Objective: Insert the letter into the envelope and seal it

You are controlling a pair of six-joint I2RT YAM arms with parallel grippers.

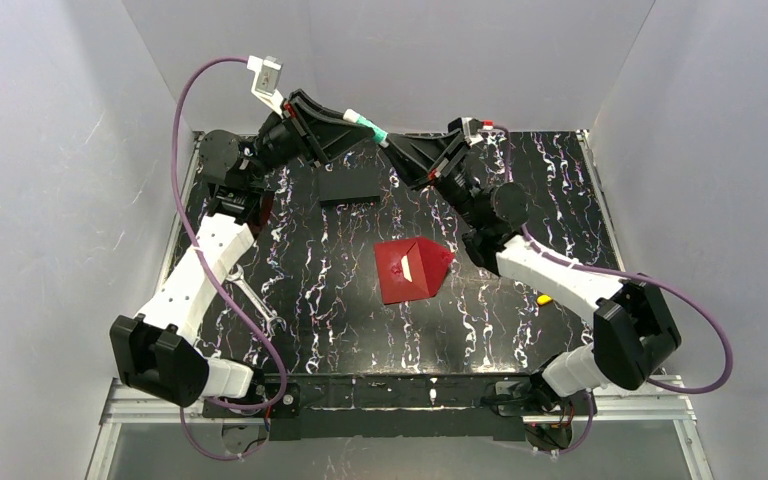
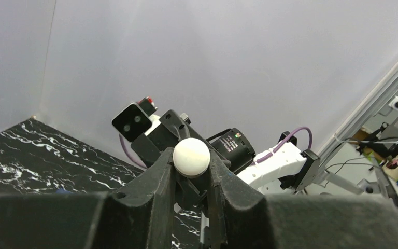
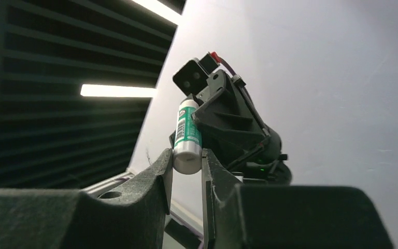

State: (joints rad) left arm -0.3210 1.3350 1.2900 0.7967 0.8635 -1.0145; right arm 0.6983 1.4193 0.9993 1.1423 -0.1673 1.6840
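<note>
From above, the left pincer (image 1: 352,121) and right pincer (image 1: 392,143) meet beyond the envelope (image 1: 412,270), each pinching one end of a glue stick (image 1: 367,126), probably to hand it from left to right. The envelope lies flat well short of both, with a sliver of letter (image 1: 407,271) showing.

The left wrist view shows fingers clamping the stick's round white end, with no envelope in sight.

The right wrist view shows the same pinch on the stick's other white end.

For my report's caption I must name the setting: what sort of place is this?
Probably a laboratory robot test cell: plain white walls enclose a black marbled table, with left arm and right arm mounted on a metal frame at its near edge.
</note>
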